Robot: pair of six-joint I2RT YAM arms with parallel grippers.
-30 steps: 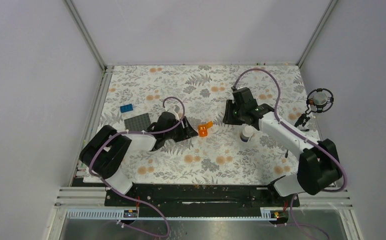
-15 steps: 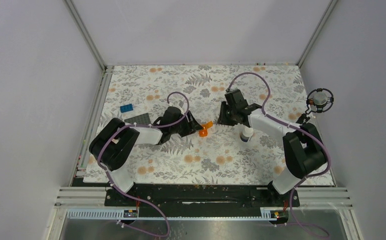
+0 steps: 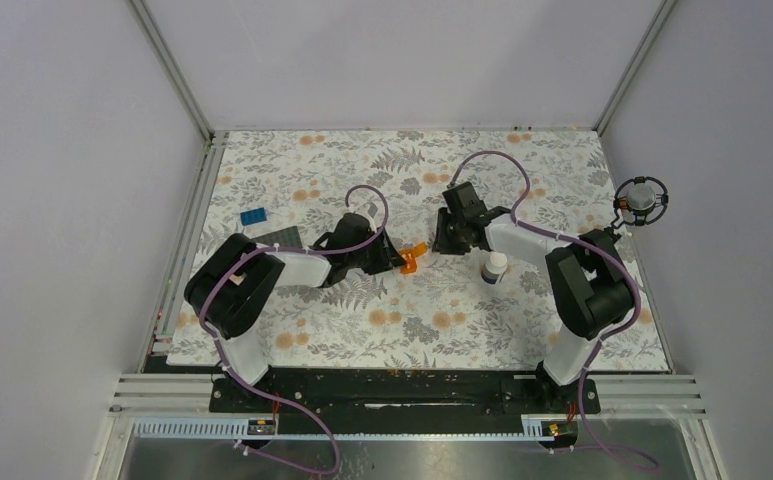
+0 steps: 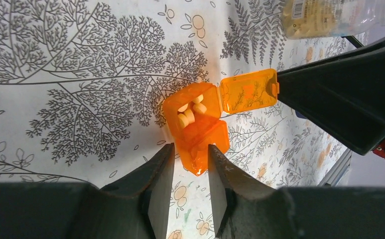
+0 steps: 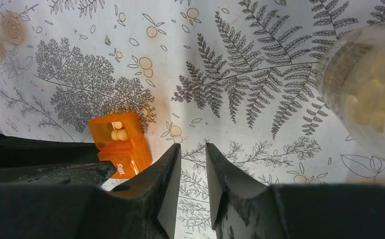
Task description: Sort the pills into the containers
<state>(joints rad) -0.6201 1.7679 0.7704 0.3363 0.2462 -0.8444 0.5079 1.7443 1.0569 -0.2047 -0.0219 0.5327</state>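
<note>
Pills (image 4: pixel 190 115) first: where do they sit?

Start wide. On the flowered table (image 3: pixel 292 170) both arms reach toward the centre. The left hand (image 4: pixel 190 147) comes in from 9 o'clock, its jaws close together on the near end of the orange box (image 4: pixel 195 134). It reads as a grip, I judge to keep so light a box from skidding.

And the right hand?

The right hand (image 5: pixel 193 149) comes in low over the table from 3 o'clock. Its jaws are only a narrow slit apart, with nothing between them but table. That may be set fine for a single pill, though I see none lying loose.

The other containers?

The clear bottle (image 5: pixel 369 84) shows at 2 o'clock in the right wrist view, near that hand, with pale tablets visible through its wall. The white bottle (image 3: pixel 495 267) stands upright at 5 o'clock of the right hand, apart from the box.

Then the box itself?

It lies about the table's centre, between the two hands. Its lid (image 4: pixel 247 92) is swung back toward 2 o'clock in the left wrist view, so the compartment faces up, probably to take pills. A few pale ones lie inside it.
</note>
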